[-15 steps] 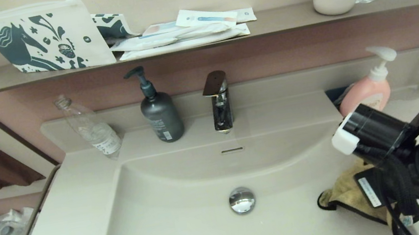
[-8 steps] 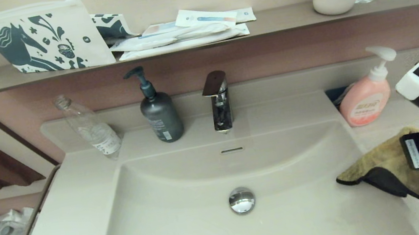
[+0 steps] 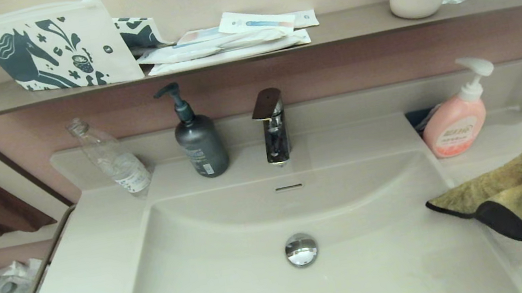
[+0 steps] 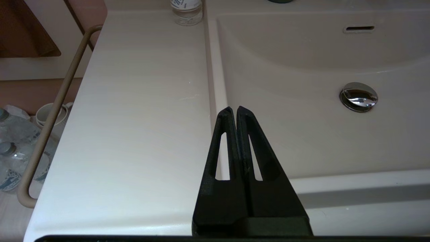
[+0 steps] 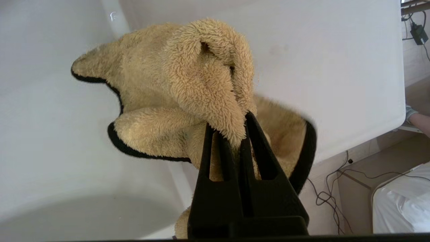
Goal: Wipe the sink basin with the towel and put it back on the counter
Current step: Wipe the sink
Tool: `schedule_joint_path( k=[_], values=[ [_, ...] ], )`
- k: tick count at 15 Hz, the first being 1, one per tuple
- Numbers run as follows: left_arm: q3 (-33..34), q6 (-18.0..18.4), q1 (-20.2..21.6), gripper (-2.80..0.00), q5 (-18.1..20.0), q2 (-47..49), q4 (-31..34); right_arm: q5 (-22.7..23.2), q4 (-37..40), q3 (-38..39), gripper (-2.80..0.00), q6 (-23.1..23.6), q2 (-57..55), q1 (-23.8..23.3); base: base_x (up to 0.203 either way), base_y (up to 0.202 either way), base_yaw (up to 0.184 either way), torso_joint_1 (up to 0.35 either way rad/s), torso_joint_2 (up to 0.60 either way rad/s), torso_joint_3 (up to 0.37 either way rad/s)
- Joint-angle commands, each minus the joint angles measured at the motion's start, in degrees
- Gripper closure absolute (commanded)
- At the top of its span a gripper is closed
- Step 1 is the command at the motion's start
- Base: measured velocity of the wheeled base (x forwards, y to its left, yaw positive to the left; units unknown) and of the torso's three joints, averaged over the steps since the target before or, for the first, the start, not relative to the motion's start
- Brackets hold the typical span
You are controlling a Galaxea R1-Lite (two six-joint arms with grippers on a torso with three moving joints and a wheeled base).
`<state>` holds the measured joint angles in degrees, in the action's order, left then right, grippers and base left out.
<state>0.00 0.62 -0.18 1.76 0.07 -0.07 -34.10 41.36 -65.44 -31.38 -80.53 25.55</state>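
Right gripper [image 5: 235, 129] clenched on towel [image 3: 497, 197], now carried right out of sink basin [image 3: 240, 277] to hang over its right rim and counter [image 3: 499, 143]; wiping apparently done, only setting down left; left gripper [image 4: 234, 112] closed, parked near left rim

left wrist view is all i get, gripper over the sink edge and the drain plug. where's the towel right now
Observer: The towel is on the robot's right, draped over the right rim of the sink basin and partly over the counter.
Operator: is anything holding it
Observer: Yes, the right gripper is shut on a fold of the towel's yellow pile.
Operator: what's close to it on that side
Observer: A pink pump bottle stands on the counter behind the towel, apart from it.
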Motion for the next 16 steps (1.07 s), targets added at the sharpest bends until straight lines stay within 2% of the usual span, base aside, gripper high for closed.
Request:
schedule_joint_path(
  k=[1,5,12,14,16],
  values=[
    [0.0,0.0,0.0,0.00,0.0,0.0,0.0,-0.1,0.1,0.0,0.00,-0.3,1.2,0.1,0.000,0.000,0.000,0.000,0.00,0.000],
    [0.0,0.0,0.0,0.00,0.0,0.0,0.0,0.5,0.1,2.6,0.00,-0.1,3.5,-0.3,0.000,0.000,0.000,0.000,0.00,0.000],
    [0.0,0.0,0.0,0.00,0.0,0.0,0.0,0.9,-0.2,4.3,0.00,0.8,4.8,-6.0,0.000,0.000,0.000,0.000,0.00,0.000],
    [0.0,0.0,0.0,0.00,0.0,0.0,0.0,1.7,-2.8,7.1,0.00,3.5,4.8,-10.1,0.000,0.000,0.000,0.000,0.00,0.000],
    [0.0,0.0,0.0,0.00,0.0,0.0,0.0,4.2,-7.0,11.9,0.00,9.1,6.1,-12.9,0.000,0.000,0.000,0.000,0.00,0.000]
  ],
)
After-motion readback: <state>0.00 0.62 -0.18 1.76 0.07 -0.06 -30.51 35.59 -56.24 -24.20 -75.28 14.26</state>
